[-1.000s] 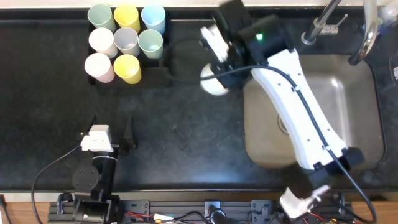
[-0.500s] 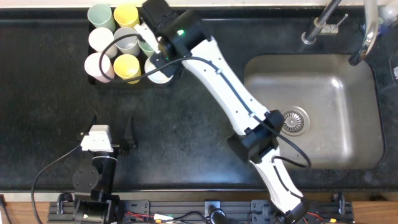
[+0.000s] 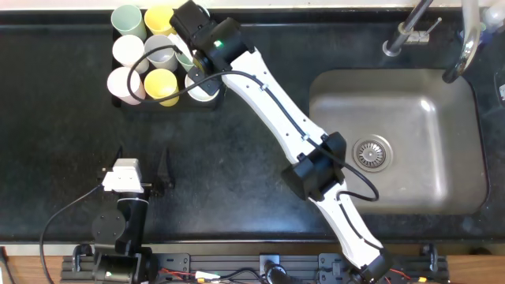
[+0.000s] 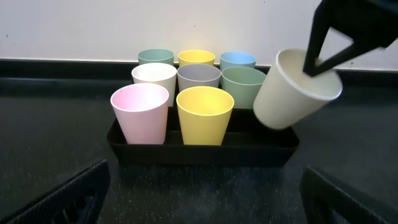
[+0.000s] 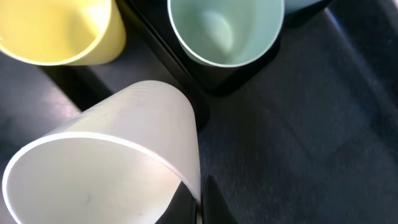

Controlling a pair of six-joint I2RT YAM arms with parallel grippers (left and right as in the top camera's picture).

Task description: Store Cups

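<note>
A black tray (image 4: 205, 152) at the counter's back left holds several pastel cups, among them a pink cup (image 4: 140, 112), a yellow cup (image 4: 205, 114) and a mint cup (image 5: 224, 31). My right gripper (image 3: 196, 72) is shut on the rim of a white cup (image 4: 297, 89), which hangs tilted over the tray's (image 3: 183, 102) front right corner, beside the yellow cup (image 5: 56, 31). The white cup (image 5: 118, 162) sits close in front of the right gripper (image 5: 186, 208). My left gripper (image 3: 143, 162) rests open near the front left of the counter, well short of the tray.
A steel sink (image 3: 442, 102) with a drain (image 3: 372, 153) lies at the right, and a faucet (image 3: 410, 31) stands behind it. The right arm stretches diagonally across the dark countertop (image 3: 237, 173) from the front edge to the tray.
The right arm swung left from beside the sink, carrying the white cup to the tray's front right corner. The left arm stayed still.
</note>
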